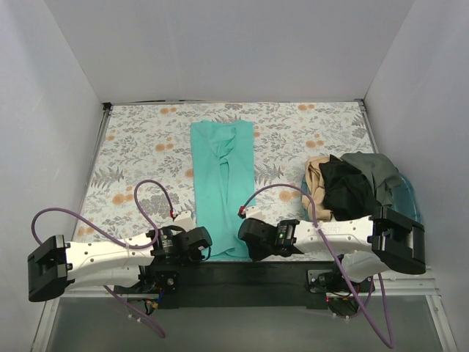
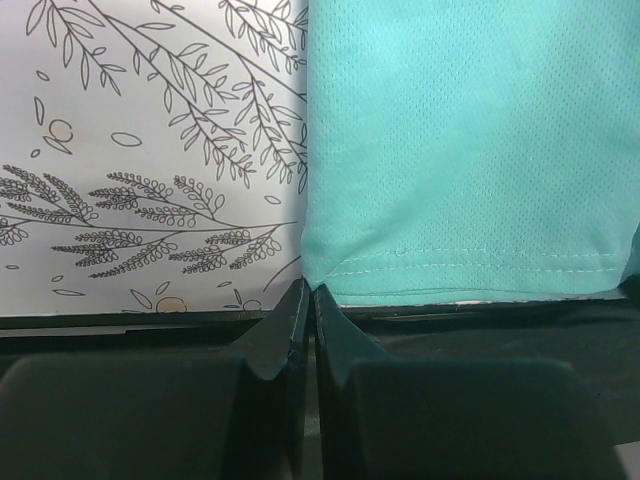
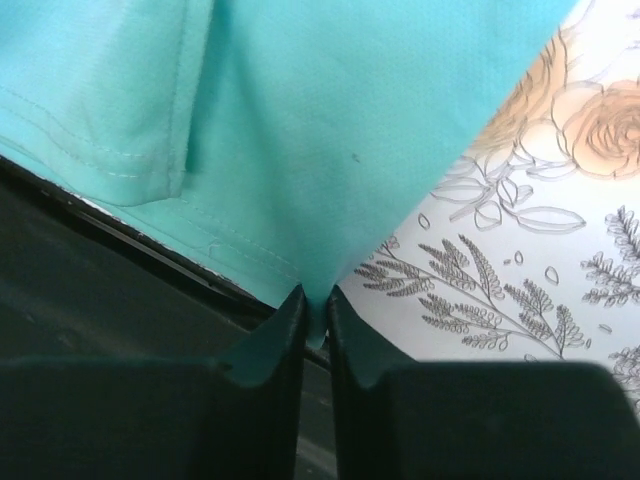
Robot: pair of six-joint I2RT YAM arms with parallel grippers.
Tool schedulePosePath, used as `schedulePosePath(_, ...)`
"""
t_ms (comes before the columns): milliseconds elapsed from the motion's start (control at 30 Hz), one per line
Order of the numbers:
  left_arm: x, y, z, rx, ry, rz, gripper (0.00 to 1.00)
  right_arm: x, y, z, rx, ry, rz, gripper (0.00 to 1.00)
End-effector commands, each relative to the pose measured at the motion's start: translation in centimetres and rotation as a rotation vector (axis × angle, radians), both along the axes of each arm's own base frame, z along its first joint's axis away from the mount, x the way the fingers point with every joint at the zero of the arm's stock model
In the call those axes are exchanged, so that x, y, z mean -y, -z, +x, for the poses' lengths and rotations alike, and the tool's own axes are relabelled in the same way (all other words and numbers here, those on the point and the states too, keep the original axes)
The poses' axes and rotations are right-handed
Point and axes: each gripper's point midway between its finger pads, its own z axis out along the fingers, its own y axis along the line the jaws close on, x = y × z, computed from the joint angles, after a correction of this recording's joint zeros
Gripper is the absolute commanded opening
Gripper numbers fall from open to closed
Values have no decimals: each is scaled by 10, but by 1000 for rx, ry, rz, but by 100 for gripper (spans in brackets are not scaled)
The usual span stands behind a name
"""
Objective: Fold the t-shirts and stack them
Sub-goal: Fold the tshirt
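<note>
The teal-green t-shirt (image 1: 222, 187) lies on the flowered table cloth as a long narrow strip, folded lengthwise, its hem at the near edge. My left gripper (image 1: 206, 248) is at the hem's near left corner. In the left wrist view the gripper (image 2: 312, 292) is shut, with the teal corner (image 2: 450, 150) pinched at its tips. My right gripper (image 1: 246, 240) is at the near right corner. In the right wrist view it (image 3: 317, 302) is closing on a tuck of teal cloth (image 3: 330, 130). Beige (image 1: 315, 180), black (image 1: 344, 192) and grey-olive (image 1: 374, 172) shirts lie heaped at the right.
The heap sits in a translucent blue tub (image 1: 407, 196) at the table's right edge. White walls enclose the table on the left, back and right. A black base bar (image 1: 234, 275) runs along the near edge, just in front of the hem. Purple cables loop over both arms.
</note>
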Motion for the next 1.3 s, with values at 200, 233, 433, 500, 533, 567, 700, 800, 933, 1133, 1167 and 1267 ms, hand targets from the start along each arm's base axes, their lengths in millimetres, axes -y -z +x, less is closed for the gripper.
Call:
schedulePosePath(200, -19, 12, -3, -56, -304, -23, 0, 36, 7, -11, -26, 57, -21, 1)
schedulePosePath(233, -18, 10, -3, -53, -284, -30, 0, 34, 5, -11, -24, 55, 0, 1)
schedulePosePath(433, 11, -9, 4, -7, -149, -127, 0, 7, -19, -11, 3, -22, 145, 1)
schedulePosePath(500, 17, -17, 9, 15, -138, -144, 0, 4, -26, -4, 37, -21, 153, 1)
schedulePosePath(533, 22, -26, 12, 29, -141, -162, 0, -1, -35, 5, 70, -2, 166, 1)
schedulePosePath(567, 21, -30, 16, 46, -152, -158, 0, 1, -38, 9, 83, 12, 161, 1)
schedulePosePath(700, 25, -52, 32, 126, -187, -171, 0, 1, -52, 34, 136, 25, 169, 1)
schedulePosePath(800, 27, -69, 49, 203, -223, -167, 0, -4, -70, 57, 203, 47, 181, 1)
schedulePosePath(933, 29, -87, 83, 272, -281, -150, 0, -5, -94, 96, 285, 86, 184, 1)
schedulePosePath(1133, 36, -116, 156, 372, -301, -199, 0, -14, -119, 155, 352, 125, 196, 1)
schedulePosePath(1167, 37, -120, 165, 384, -305, -205, 0, -15, -122, 163, 366, 122, 193, 1)
schedulePosePath(1267, 34, -130, 196, 417, -339, -185, 0, -17, -129, 192, 388, 141, 184, 1)
